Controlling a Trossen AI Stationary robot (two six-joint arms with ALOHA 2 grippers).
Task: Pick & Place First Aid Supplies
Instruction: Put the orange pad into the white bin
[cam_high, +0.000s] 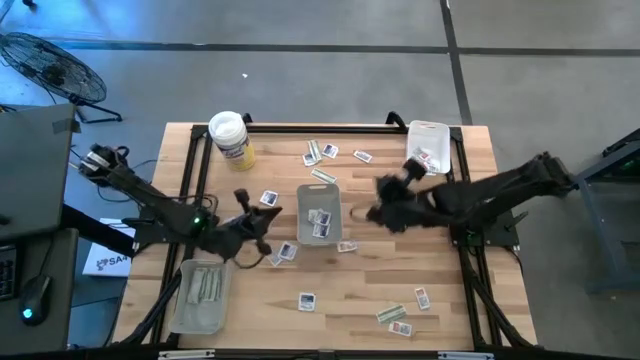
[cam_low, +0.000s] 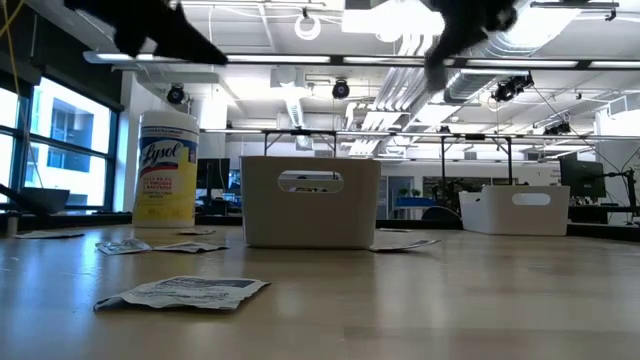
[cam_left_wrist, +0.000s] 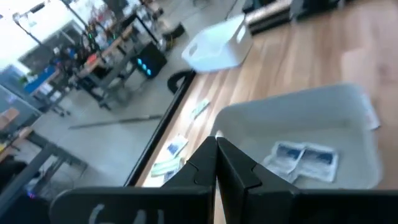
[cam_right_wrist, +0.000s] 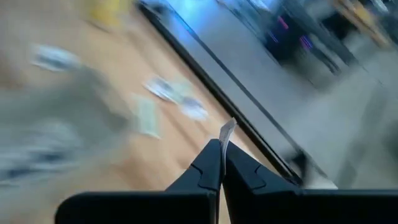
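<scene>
Crumpled packet (cam_low: 185, 291) lies nearest the low camera on the table (cam_high: 440, 300). More packets scattered around the centre tray (cam_high: 319, 213), some inside it (cam_left_wrist: 303, 159). Right gripper (cam_right_wrist: 222, 155) clenched on a thin packet (cam_right_wrist: 226, 132), just right of the tray. Left gripper (cam_left_wrist: 216, 149) clenched, nothing visible in it, left of the tray.
</scene>
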